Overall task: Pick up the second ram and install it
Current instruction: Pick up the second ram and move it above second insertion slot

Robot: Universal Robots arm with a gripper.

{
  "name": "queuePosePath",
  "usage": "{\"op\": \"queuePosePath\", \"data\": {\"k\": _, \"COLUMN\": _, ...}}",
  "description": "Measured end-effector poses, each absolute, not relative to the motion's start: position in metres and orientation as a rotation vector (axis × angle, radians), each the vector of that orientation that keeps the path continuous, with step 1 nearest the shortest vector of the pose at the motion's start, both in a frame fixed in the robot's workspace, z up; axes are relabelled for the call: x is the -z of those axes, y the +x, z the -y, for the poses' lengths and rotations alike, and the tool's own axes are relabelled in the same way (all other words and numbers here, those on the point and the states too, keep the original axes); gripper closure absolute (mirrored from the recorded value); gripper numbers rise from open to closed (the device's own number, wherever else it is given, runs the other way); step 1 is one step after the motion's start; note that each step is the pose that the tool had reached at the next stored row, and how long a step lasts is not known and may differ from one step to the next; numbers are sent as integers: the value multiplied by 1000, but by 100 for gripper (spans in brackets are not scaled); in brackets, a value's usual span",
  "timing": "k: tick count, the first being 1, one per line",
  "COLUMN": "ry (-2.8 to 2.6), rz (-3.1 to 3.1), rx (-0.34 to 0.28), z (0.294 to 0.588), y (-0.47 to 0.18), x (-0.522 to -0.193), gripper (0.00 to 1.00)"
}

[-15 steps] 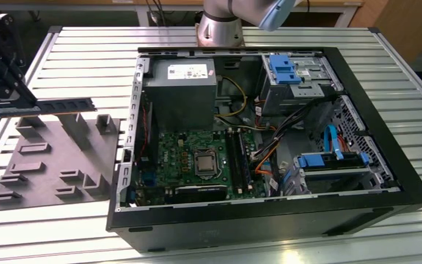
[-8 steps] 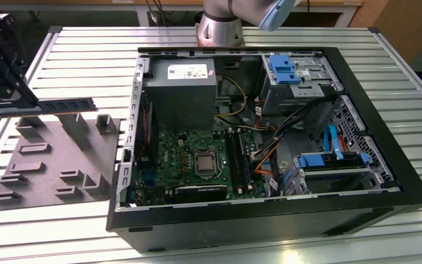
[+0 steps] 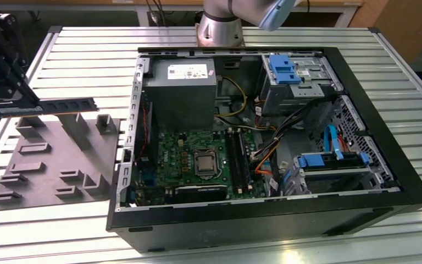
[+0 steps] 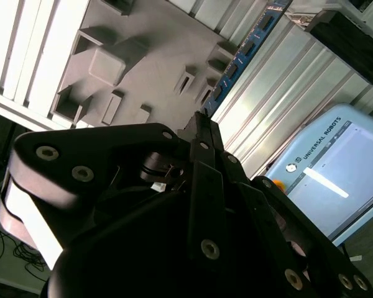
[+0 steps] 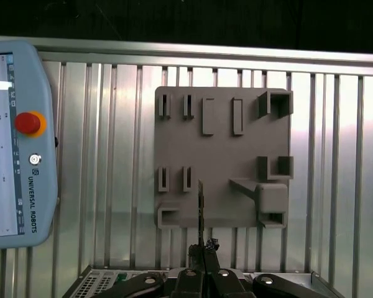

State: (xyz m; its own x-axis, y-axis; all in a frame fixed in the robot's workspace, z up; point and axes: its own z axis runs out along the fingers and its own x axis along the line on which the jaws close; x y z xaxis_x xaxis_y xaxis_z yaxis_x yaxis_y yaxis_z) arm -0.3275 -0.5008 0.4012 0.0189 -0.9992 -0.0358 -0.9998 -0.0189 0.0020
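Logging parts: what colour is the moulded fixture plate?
The fixture plate is plain grey, clearest in the first wrist view.

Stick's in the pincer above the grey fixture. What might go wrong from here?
The pincer seems to hold the second ram near its middle, but it may still tip or twist. Orange and black cables lie right beside the motherboard slots in the case; the stick might snag them.
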Motion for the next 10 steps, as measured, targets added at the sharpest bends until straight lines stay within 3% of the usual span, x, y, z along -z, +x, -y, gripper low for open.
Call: {"op": "queuePosePath", "data": {"k": 10, "ry": -2225, "rz": -2184, "rx": -42, "z": 501, "y": -325, "x": -401, "gripper": 89}}
